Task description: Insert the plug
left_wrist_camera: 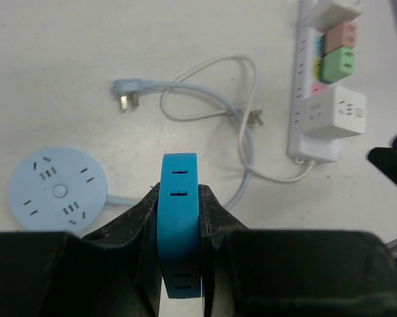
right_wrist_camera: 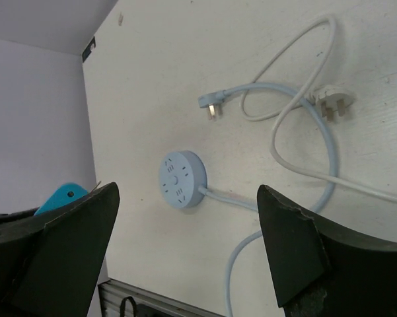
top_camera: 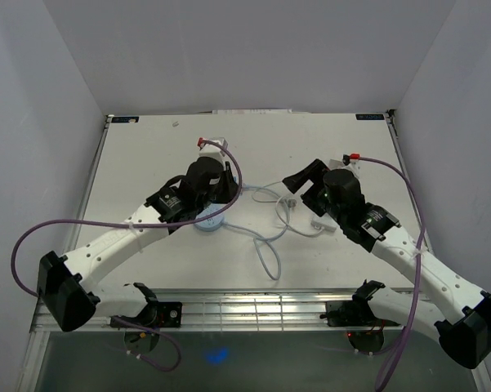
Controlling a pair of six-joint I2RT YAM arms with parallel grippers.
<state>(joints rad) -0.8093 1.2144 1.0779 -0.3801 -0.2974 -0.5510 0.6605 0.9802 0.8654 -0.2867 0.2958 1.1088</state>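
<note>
Left fingers [left_wrist_camera: 144, 221] are clamped on a bright blue socket block [left_wrist_camera: 179, 218], held on edge above the counter [left_wrist_camera: 53, 53]. The right fingers [right_wrist_camera: 66, 244] stand wide apart over the counter, gripping nothing.

One white power strip [left_wrist_camera: 301, 112] lies at the right of the left wrist view. It carries four adapter blocks [left_wrist_camera: 337, 63] in a row: two white, one pink, one green.

Two plugs lie loose on the counter, each on its own cable: a pale blue plug [left_wrist_camera: 125, 92] and a white plug [left_wrist_camera: 254, 119].

One round socket [left_wrist_camera: 58, 191], also pale blue, lies flat near the pale blue plug but apart from it.
</note>
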